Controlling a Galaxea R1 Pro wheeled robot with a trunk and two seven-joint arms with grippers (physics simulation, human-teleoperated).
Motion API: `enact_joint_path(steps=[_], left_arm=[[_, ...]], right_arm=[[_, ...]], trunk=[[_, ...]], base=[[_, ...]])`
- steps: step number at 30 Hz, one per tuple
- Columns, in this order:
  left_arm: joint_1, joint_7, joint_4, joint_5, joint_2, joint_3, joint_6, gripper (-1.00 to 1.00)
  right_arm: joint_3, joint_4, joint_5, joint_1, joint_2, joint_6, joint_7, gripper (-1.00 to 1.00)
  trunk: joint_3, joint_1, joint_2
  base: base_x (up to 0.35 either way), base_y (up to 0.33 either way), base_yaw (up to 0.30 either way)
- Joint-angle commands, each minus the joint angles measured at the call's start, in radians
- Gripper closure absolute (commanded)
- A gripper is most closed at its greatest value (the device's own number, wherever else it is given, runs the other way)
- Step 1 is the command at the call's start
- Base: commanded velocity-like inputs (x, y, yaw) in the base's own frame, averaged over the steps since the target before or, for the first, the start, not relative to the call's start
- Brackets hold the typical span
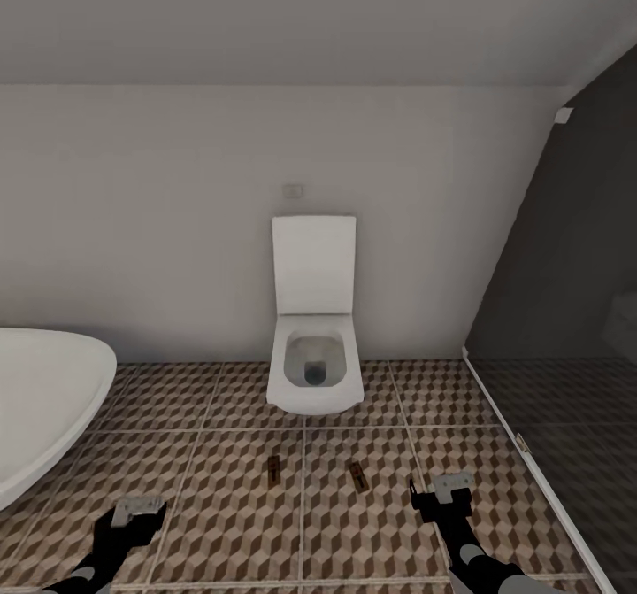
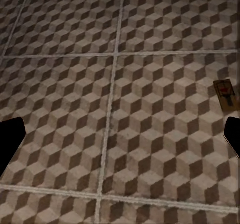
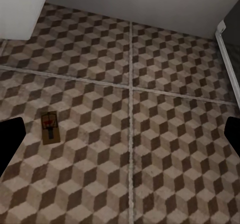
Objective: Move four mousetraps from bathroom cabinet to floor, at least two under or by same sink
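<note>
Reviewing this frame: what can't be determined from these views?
- Head view: two small brown wooden mousetraps on the cube-patterned tile floor; too small to show whether set.
- White oval bathtub: cut off by the frame edge.
- Left gripper, right gripper: both open, empty.

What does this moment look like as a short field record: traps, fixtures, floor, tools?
mousetraps in view: two, left mousetrap and right mousetrap
placement: both flat on the bathroom floor, in front of the toilet
other fixtures: bathtub at left, glass shower screen at right
left tool: open, holding nothing
right tool: open, holding nothing
</note>
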State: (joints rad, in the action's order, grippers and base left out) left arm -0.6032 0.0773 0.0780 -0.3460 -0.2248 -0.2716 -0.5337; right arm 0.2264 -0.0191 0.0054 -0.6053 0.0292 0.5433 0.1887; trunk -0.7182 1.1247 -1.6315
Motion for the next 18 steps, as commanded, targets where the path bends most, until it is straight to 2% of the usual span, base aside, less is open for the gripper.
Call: enact_joint_path(steps=[1,9,18], left_arm=[[0.003,0.002,0.004,-0.011,0.008,-0.005,-0.025,-1.0],[0.018,-0.011,0.004,-0.013,0.023,-0.005,-0.062,-1.0],[0.02,-0.012,0.003,-0.013,0.04,-0.005,-0.011,-1.0]], right_arm=[[0.008,0.001,0.001,-0.001,0.0,0.001,0.008,-1.0],[0.008,0.001,0.001,-0.001,-0.001,0.001,0.008,-1.0],[0.008,0.001,0.001,-0.001,-0.003,0.001,0.011,-1.0]], trunk=[[-0.001,0.0,0.0],[-0.001,0.0,0.0],[-0.001,0.0,0.0]], base=[[0.0,0.0,0.0],[0.0,0.0,0.0],[0.0,0.0,0.0]])
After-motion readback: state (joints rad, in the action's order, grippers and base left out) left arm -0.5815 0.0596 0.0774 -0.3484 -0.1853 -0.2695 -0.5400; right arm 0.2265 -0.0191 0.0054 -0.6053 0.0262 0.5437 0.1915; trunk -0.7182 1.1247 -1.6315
